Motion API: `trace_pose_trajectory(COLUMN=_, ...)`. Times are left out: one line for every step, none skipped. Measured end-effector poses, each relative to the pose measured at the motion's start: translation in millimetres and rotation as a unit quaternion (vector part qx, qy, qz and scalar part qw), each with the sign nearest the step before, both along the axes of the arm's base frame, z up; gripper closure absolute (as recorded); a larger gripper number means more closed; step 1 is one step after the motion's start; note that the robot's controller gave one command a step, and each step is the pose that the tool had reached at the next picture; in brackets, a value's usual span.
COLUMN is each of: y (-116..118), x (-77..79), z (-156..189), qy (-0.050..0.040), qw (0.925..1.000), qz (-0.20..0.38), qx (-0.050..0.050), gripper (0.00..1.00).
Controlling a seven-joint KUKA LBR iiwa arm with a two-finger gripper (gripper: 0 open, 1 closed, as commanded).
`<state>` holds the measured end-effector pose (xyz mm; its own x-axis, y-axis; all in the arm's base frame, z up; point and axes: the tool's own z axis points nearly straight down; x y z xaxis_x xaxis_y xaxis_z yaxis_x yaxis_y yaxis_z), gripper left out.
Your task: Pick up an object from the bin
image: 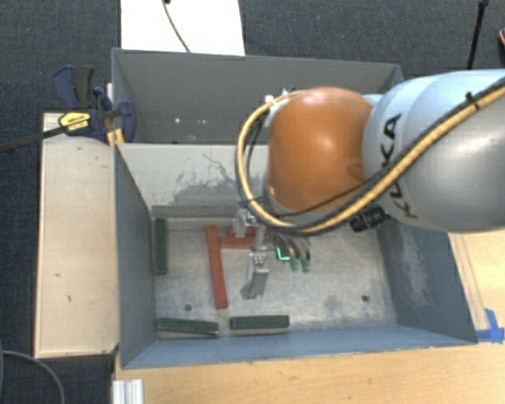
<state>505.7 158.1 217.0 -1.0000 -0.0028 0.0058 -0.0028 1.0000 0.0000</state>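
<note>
Poised with the gripper (254,283) at the middle of the bin (135,225), just beside the red L-shaped bar (216,272). Impossible to tell its opening or any hold. Might shove the bar aside by closing off-centre.

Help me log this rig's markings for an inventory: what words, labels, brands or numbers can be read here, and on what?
"KUKA": black letters running sideways on the silver arm, partly crossed by a cable.
No text can be read on the red bars or the dark green bars in the bin.
</note>
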Motion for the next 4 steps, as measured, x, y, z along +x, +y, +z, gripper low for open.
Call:
trace_pose_trajectory(y=10.0, x=69.2, z=-148.5, qy=-0.0037, qw=0.9731, qz=0.230, qx=0.001, gripper=0.00)
trace_pose_trajectory(y=15.7, x=67.9, z=-115.4, qy=-0.0061, qw=0.8967, qz=0.443, qx=0.002, gripper=0.00)
trace_pose_trajectory(y=28.9, x=79.2, z=-116.3, qy=-0.0048, qw=0.7526, qz=0.658, qx=0.002, gripper=0.00)
trace_pose_trajectory(y=26.5, x=79.5, z=-146.9, qy=-0.0028, qw=0.5730, qz=0.820, qx=0.003, gripper=0.00)
